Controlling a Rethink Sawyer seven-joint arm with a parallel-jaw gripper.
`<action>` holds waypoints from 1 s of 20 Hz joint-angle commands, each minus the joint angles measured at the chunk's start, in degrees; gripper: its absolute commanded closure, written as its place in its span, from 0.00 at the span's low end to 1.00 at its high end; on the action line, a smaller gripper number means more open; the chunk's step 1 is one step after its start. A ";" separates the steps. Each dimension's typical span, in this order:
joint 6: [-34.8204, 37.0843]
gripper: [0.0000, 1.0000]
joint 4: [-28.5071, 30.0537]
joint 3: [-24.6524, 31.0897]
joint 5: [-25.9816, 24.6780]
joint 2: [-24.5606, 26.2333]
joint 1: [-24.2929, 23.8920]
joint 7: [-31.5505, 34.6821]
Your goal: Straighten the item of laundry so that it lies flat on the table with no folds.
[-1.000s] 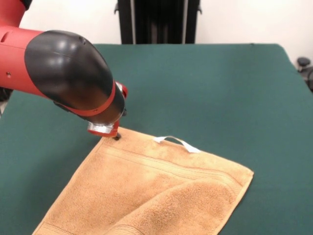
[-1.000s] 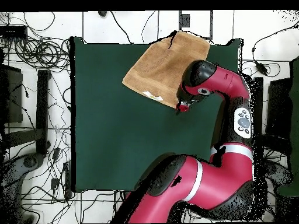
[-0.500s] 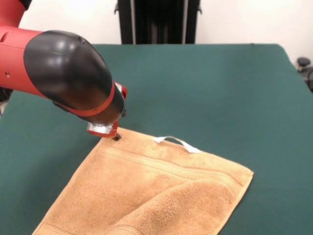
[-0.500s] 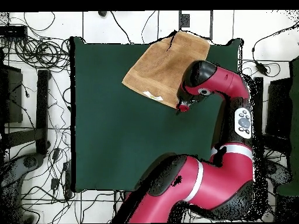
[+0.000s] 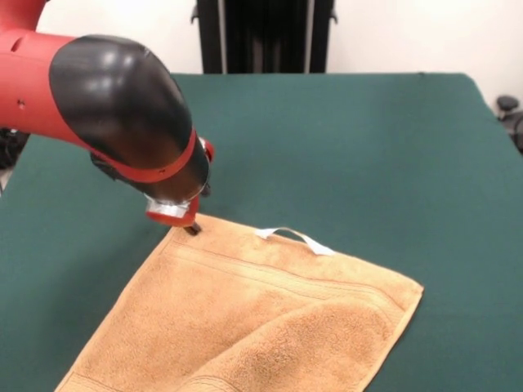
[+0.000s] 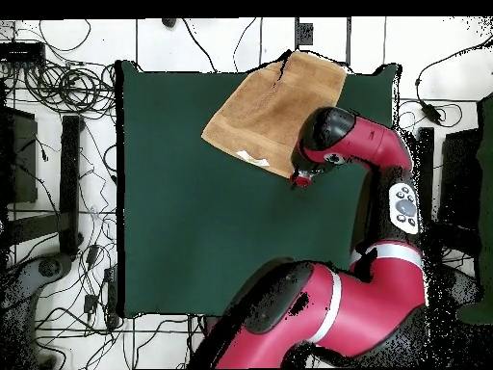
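Observation:
The golden-tan towel (image 5: 253, 318) lies on the green table (image 5: 343, 147) at the near side, with one corner folded over itself at the front and its white loop tag (image 5: 296, 238) on the far hem. In the overhead view the towel (image 6: 265, 106) sits at the table's top right. My gripper (image 5: 193, 228) is down at the towel's far left corner, mostly hidden under the arm's black and red wrist. It also shows in the overhead view (image 6: 301, 179) at the towel's lower corner.
The arm's bulky wrist (image 5: 122, 122) hangs over the table's left part. A black frame (image 5: 265, 37) stands at the far edge. Cables (image 6: 58, 87) lie on the floor left of the table (image 6: 193, 222).
The wrist has shifted slightly up and right; the gripper tip stays at the towel's corner. The towel has not visibly moved.

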 commanded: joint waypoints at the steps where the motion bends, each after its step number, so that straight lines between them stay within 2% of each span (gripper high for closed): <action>1: -36.99 0.00 16.42 -0.99 -12.53 9.57 0.22 16.24; 12: -42.40 0.00 18.39 -2.80 -12.71 9.24 1.61 19.92; 20: -45.66 0.00 19.63 -2.81 -12.02 9.12 1.30 20.11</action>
